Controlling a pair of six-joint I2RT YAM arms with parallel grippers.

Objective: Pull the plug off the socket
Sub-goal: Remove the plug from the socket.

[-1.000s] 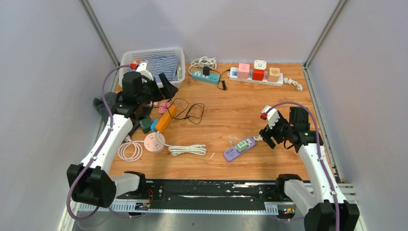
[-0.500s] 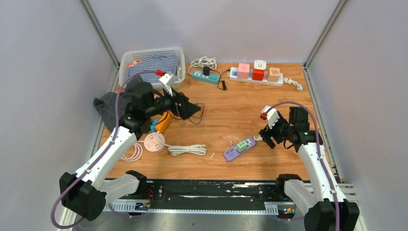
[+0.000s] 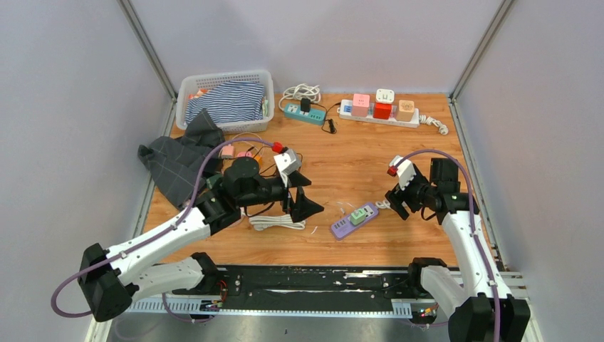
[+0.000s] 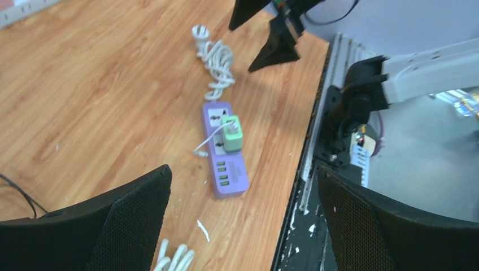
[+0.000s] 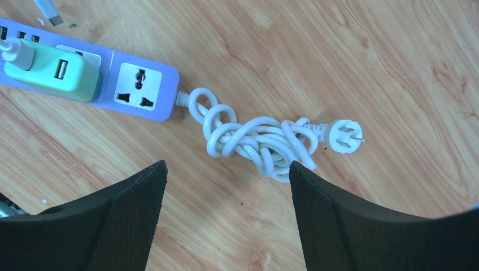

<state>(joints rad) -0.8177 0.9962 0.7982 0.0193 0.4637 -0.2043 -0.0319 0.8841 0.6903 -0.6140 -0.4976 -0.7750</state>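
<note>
A purple power strip (image 3: 345,227) lies on the wooden table near the front, with a green plug (image 3: 358,214) seated in it. In the left wrist view the green plug (image 4: 231,134) sits mid-strip on the purple power strip (image 4: 229,175), ahead of my open left gripper (image 4: 243,170). That left gripper (image 3: 303,196) hovers just left of the strip, empty. My right gripper (image 3: 397,203) stands open to the strip's right. From the right wrist, the right gripper (image 5: 227,164) hangs over the strip's knotted white cord (image 5: 254,138), the green plug (image 5: 53,70) at upper left.
A white basket (image 3: 186,87) with striped cloth stands at the back left, a grey cloth (image 3: 174,160) beside it. A teal strip (image 3: 305,112) and a white strip with cube adapters (image 3: 381,110) line the back. A white cord bundle (image 3: 278,222) lies under my left arm.
My left arm has swung from the basket at the back left to the table's middle, and is still moving, now just left of the purple strip. The right arm has stayed put.
</note>
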